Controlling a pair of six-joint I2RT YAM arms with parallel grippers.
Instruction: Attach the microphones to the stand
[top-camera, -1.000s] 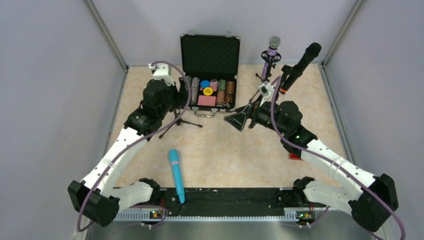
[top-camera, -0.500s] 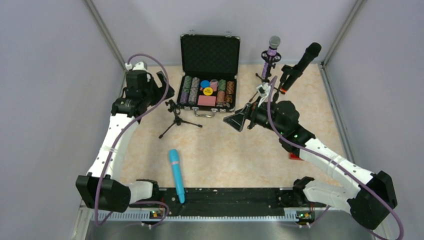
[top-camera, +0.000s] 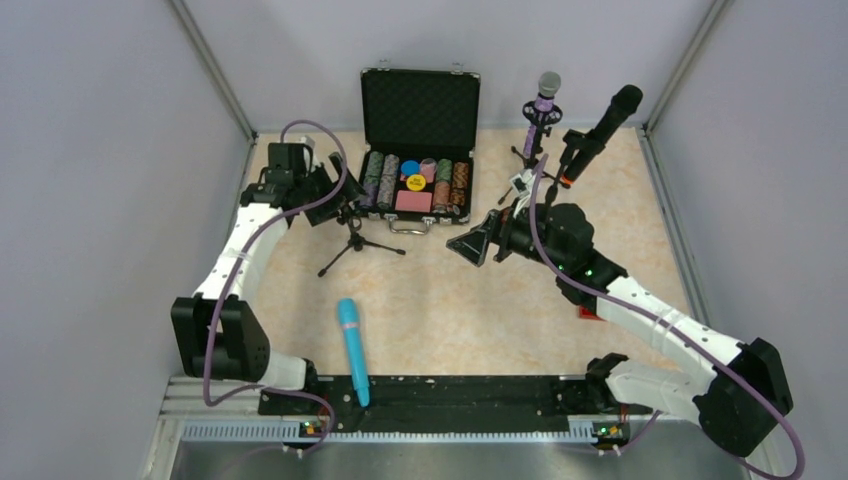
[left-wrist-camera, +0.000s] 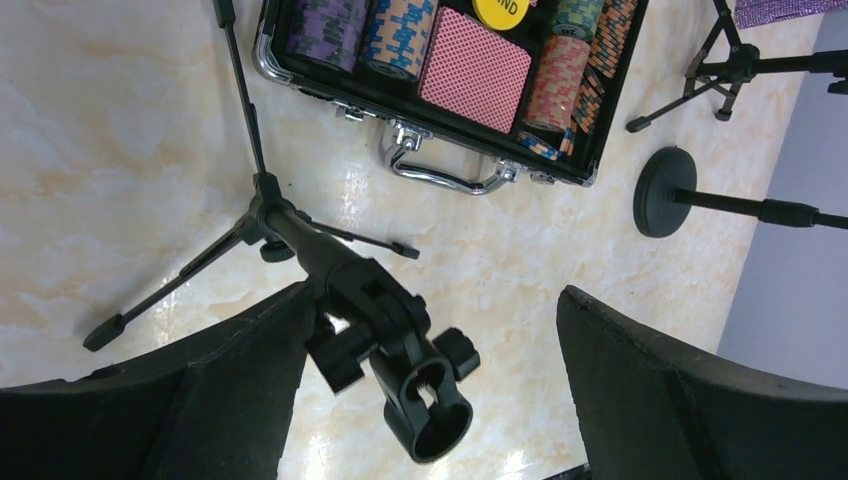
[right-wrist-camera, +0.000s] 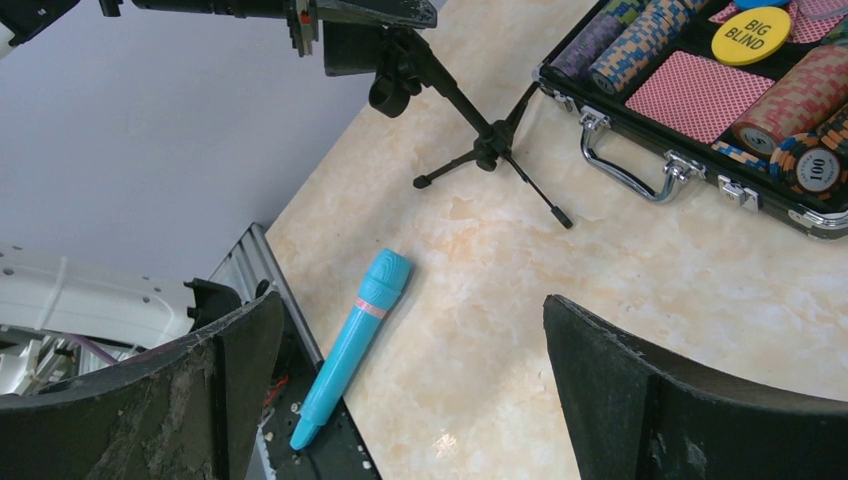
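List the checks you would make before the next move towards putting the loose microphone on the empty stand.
1. Left gripper open and empty: ok.
2. Right gripper open and empty: ok.
3. Turquoise microphone lying free on the table, nothing touching it: ok.
4. Tripod stand on its legs, clip empty: ok.
5. Purple microphone and black microphone held in their stands: ok.
6. Left gripper's fingers clear of the clip: cannot tell.
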